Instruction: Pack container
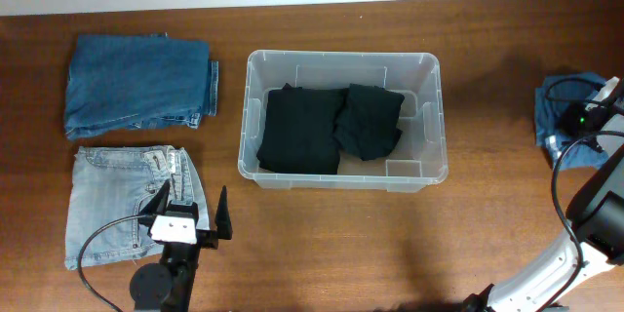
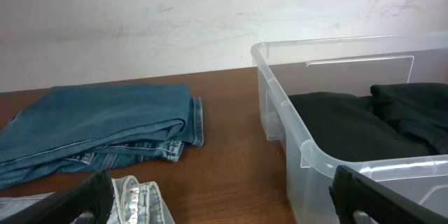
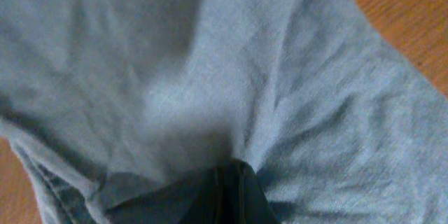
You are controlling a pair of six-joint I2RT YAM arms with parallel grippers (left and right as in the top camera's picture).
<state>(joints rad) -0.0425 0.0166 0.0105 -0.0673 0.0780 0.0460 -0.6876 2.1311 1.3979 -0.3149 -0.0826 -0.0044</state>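
Note:
The clear plastic container (image 1: 343, 63) stands mid-table and holds two folded black garments (image 1: 300, 129); it also shows in the left wrist view (image 2: 294, 133). My left gripper (image 1: 191, 216) is open and empty, high at the front, over the right edge of folded light-blue jeans (image 1: 122, 200). My right gripper (image 1: 585, 122) is at the far right, pressed into a blue-grey garment (image 3: 224, 70), its fingers shut with the cloth pinched between them (image 3: 234, 189).
Folded dark-blue jeans (image 1: 136, 83) lie at the back left, also seen in the left wrist view (image 2: 98, 129). A white wall runs behind the table. Cables trail from both arms.

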